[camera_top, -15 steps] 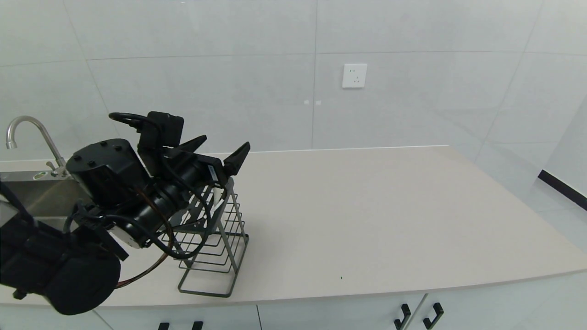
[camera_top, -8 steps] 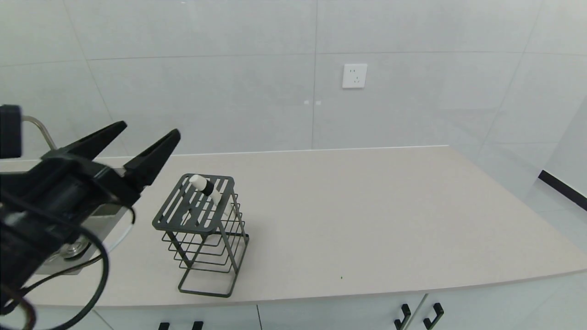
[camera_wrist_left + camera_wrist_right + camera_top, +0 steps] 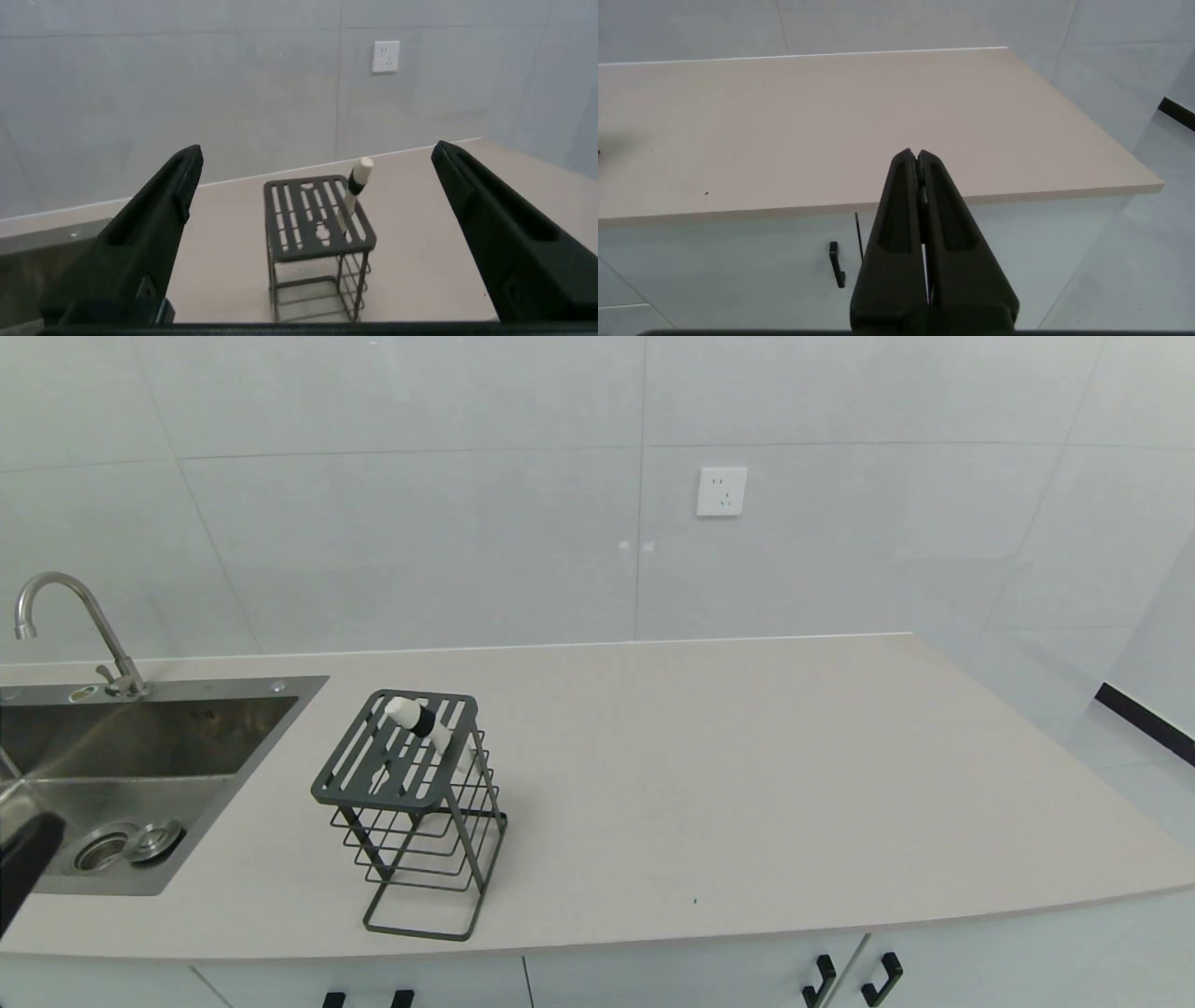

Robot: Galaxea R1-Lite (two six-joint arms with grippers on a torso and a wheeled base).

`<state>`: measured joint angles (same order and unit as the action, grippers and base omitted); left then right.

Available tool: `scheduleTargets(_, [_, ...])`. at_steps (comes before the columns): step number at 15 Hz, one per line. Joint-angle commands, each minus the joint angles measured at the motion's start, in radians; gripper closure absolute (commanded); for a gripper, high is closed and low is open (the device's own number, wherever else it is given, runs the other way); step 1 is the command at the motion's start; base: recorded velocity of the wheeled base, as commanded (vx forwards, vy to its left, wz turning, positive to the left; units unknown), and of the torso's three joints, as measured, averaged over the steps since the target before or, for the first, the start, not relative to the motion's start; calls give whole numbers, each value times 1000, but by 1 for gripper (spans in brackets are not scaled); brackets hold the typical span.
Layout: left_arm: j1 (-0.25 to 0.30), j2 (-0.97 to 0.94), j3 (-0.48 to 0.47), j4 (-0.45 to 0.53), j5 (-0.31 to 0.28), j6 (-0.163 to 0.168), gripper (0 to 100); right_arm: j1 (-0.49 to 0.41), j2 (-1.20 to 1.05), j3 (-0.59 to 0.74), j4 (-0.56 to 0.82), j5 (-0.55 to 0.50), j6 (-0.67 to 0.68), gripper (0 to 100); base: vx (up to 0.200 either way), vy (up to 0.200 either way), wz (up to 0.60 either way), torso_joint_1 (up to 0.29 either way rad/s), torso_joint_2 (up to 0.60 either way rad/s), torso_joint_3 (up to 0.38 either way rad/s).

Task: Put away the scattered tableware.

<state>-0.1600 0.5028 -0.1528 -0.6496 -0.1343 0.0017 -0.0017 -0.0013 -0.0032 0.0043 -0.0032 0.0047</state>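
1. Head view, surface: the pale countertop [image 3: 747,756] runs from the sink [image 3: 280,683] at the left to an open right end. Its near edge is curved. A wide stretch of it lies between the rack and the right end.
2. Rack [image 3: 411,821]: dark wire with a slotted top. It stands upright on the left part of the countertop, just right of the sink, near the near edge but apart from it.
3. Utensil [image 3: 417,717]: it has a white handle with a black band. It sits tilted in a slot at the rack's far right corner, upper end leaning left.
4. Left gripper [image 3: 316,154]: in the left wrist view its fingers [image 3: 149,233] are spread wide with nothing between them. The rack [image 3: 318,215] and utensil [image 3: 353,191] show in the gap, well apart beyond the tips. In the head view a black part of the arm sits at the left edge, over the sink's near edge.
5. Right gripper [image 3: 917,161]: the fingers are pressed together and hold nothing. It sits nearer than the countertop's [image 3: 831,121] near edge, in front of the cabinet fronts, with a cabinet handle [image 3: 836,264] to one side. The floor [image 3: 1158,243] opens past the right end.
6. Far boundary: a tiled wall [image 3: 420,523] with a socket [image 3: 722,490] meets the countertop's far edge. The faucet [image 3: 65,611] stands at the far left behind the sink.
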Motion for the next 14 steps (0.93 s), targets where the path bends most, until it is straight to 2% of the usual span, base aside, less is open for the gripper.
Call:
scheduleTargets(1, [86,-418,58,301,-18,101,0,0,1,0,0,0,0,100,0,0,0,0,0,0])
scheduleTargets(2, [89,-411,122,248,4,121,0,0,1,0,0,0,0,100,0,0,0,0,0,0])
scheduleTargets(3, [111,-421,153,331,35,116,0,0,1,0,0,0,0,100,0,0,0,0,0,0])
scheduleTargets(4, [137,-444,151,519,39,110,0,0,1,0,0,0,0,100,0,0,0,0,0,0])
scheduleTargets(5, [158,-503,151,653,36,86,0,0,1,0,0,0,0,100,0,0,0,0,0,0])
scheduleTargets(6, [158,-503,145,673,33,52,0,0,1,0,0,0,0,100,0,0,0,0,0,0])
scheduleTargets(7, [158,-503,153,653,41,27,0,0,1,0,0,0,0,100,0,0,0,0,0,0])
scheduleTargets(14, [158,-503,153,653,41,21,0,0,1,0,0,0,0,100,0,0,0,0,0,0])
